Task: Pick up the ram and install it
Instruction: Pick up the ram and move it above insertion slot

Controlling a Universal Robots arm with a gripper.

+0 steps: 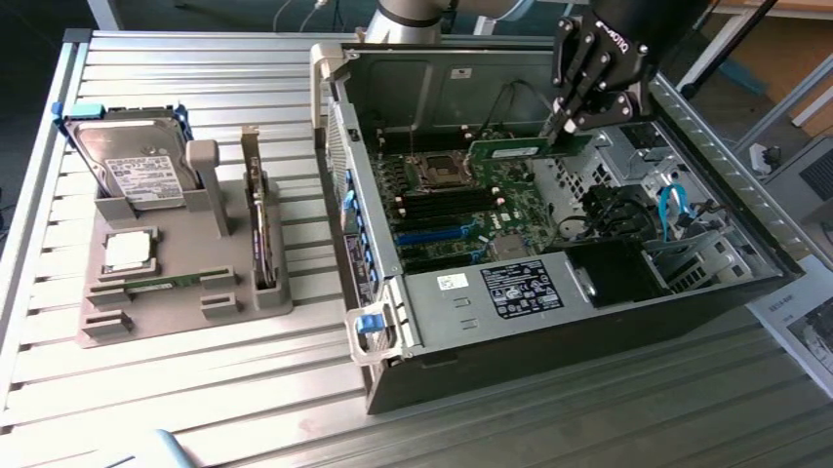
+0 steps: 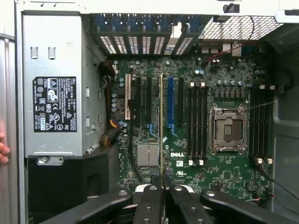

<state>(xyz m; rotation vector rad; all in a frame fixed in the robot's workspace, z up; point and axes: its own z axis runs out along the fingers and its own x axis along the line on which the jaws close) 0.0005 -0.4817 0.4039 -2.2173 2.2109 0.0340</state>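
Green ram stick (image 1: 510,149): a long, thin, narrow circuit board with small dark chips. It hangs on edge inside the dark tower case (image 1: 521,366), over the green motherboard (image 1: 475,210) and close to the silver square processor socket (image 1: 450,172). I cannot tell whether its lower edge touches anything.
Black tool (image 1: 569,132): clenched on the ram stick near one end, with the rest of the stick reaching toward the exterior view's left.
Wrist view: two black fingers (image 2: 150,201) press the stick (image 2: 161,121) from either side, and it shows edge-on as a thin yellowish line.
Line-up: that line runs parallel to a long blue slot (image 2: 170,102) and just beside it. The black memory slots with white clips (image 2: 196,123) sit apart from it, nearer the socket (image 2: 229,128).
Case: it lies on its side with the side panel off and the insides facing up.
Silver power supply (image 1: 521,288): a box with a black label, at the end of the case away from the socket.
Ribbed metal counter (image 1: 195,400): it carries the case and, beside it on the exterior view's left, a grey holder block (image 1: 111,327).
Holder block: a large silver hard drive with a white label (image 1: 131,166) stands propped in it. A square silver processor chip (image 1: 128,251) lies flat just in front of the drive, and a narrow green strip (image 1: 167,284) lies in a groove in front of the chip. A card (image 1: 264,229) stands on edge along the side facing the case.
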